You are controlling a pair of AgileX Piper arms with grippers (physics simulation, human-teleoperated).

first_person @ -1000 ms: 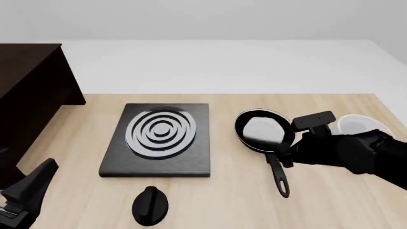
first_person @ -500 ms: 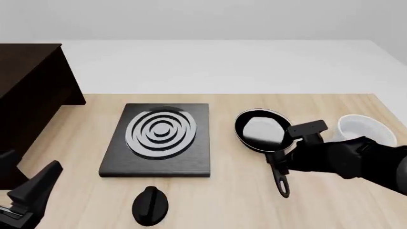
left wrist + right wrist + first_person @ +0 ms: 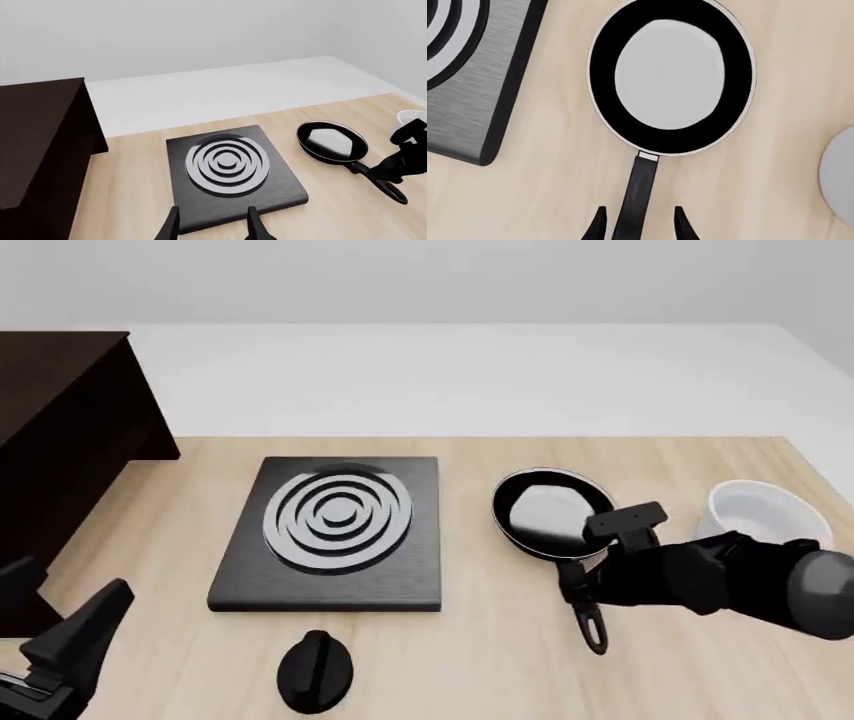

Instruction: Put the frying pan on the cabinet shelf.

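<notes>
The frying pan [image 3: 545,512] lies on the light wood table to the right of the stove plate, its long handle [image 3: 585,612] pointing toward the near edge. My right gripper [image 3: 577,585] is low over that handle. In the right wrist view the pan [image 3: 670,80] fills the frame, and my right gripper [image 3: 639,226] is open with one finger on each side of the handle [image 3: 639,192], small gaps showing. The dark cabinet shelf [image 3: 54,370] stands at the far left. Open and empty, my left gripper [image 3: 60,610] hangs near the front left corner.
A black square stove plate [image 3: 334,530] with silver rings sits mid-table, and my left gripper [image 3: 212,229] hovers well to its left. A black knob-like object [image 3: 316,670] lies in front of it. A white bowl [image 3: 761,512] stands right of the pan, beside my right arm.
My right gripper has moved left and down along the pan, from beside the rim to straddling the handle. The left gripper has shifted slightly. The pan has not moved.
</notes>
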